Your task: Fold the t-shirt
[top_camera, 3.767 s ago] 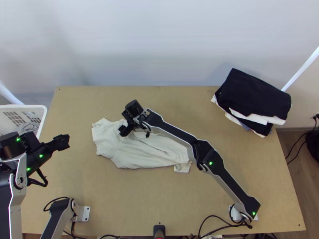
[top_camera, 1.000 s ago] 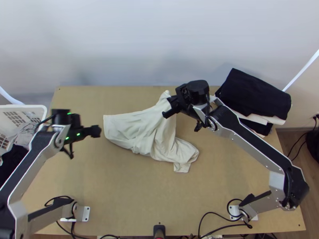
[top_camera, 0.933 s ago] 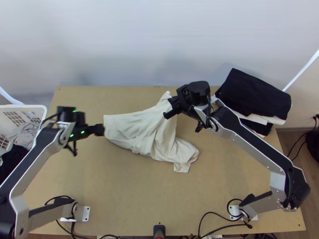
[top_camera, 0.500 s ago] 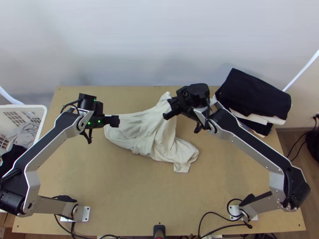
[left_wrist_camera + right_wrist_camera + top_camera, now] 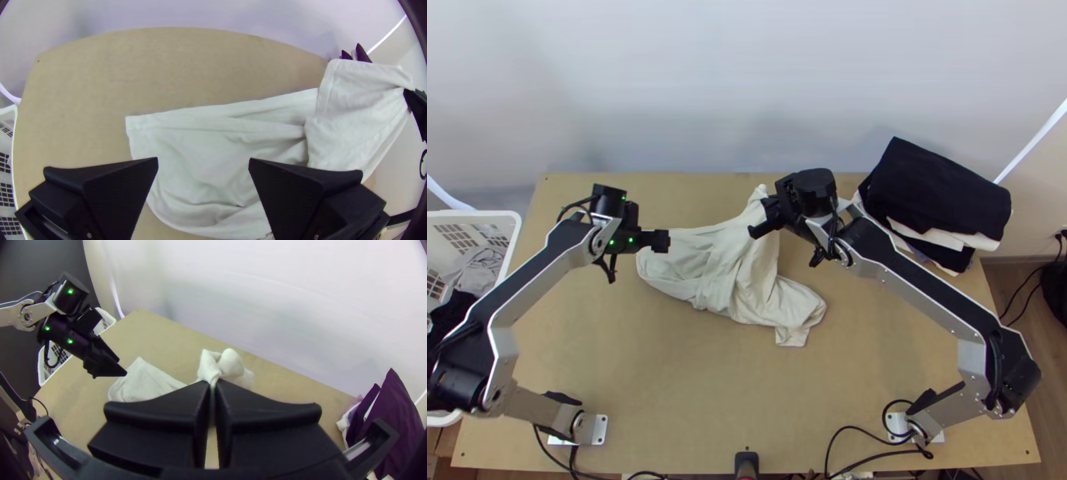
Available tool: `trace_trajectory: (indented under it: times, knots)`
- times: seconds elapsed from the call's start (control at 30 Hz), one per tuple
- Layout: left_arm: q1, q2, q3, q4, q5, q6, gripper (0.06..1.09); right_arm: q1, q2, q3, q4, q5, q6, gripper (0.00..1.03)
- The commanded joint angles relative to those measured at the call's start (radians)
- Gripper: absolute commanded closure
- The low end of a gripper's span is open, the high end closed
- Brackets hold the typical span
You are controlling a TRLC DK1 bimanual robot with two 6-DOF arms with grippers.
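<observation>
One black, flat-fingered right gripper is tightly pinching the bunched cream fabric t-shirt; its wide-open left twin gripper is holding nothing; flattening and folding are apparently awaiting.

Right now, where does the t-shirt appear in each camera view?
Top view: t-shirt around the picture's centre.
Left wrist view: t-shirt beyond the open left end effector.
Right wrist view: t-shirt pinched in the right end effector, more lying beyond.
Shared landmark: white basket beside the table.

Rumpled pale t-shirt at right end effector
</observation>
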Motion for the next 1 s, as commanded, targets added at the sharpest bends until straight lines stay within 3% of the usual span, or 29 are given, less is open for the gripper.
trace_trajectory:
  times: [0.0,0.27,0.6,0.7,0.73,0.8,0.83,0.97]
  knots:
    - [-0.025,0.094,0.078,0.010,-0.011,0.023,0.10,0.008,0.011,0.046,-0.001,0.015,0.007,1.00]
    - [-0.022,0.339,0.255,-0.065,-0.084,0.082,0.11,0.011,0.010,0.067,-0.001,0.015,0.010,1.00]
    - [-0.028,0.438,0.288,-0.125,-0.165,0.166,0.14,0.022,0.014,0.092,0.004,0.015,0.014,1.00]
    - [-0.030,0.433,0.279,-0.113,-0.163,0.166,0.41,0.025,0.016,0.096,0.007,0.015,0.014,1.00]
    - [-0.030,0.430,0.274,-0.104,-0.163,0.165,0.55,0.026,0.017,0.099,0.007,0.015,0.014,1.00]
    - [-0.028,0.419,0.267,-0.081,-0.163,0.163,0.94,0.029,0.016,0.102,0.007,0.015,0.014,1.00]
    - [-0.028,0.410,0.259,-0.070,-0.163,0.174,1.04,0.028,0.016,0.102,0.007,0.015,0.014,1.00]
    - [-0.023,0.384,0.230,-0.067,-0.153,0.183,1.05,0.026,0.013,0.102,0.009,0.015,0.013,1.00]
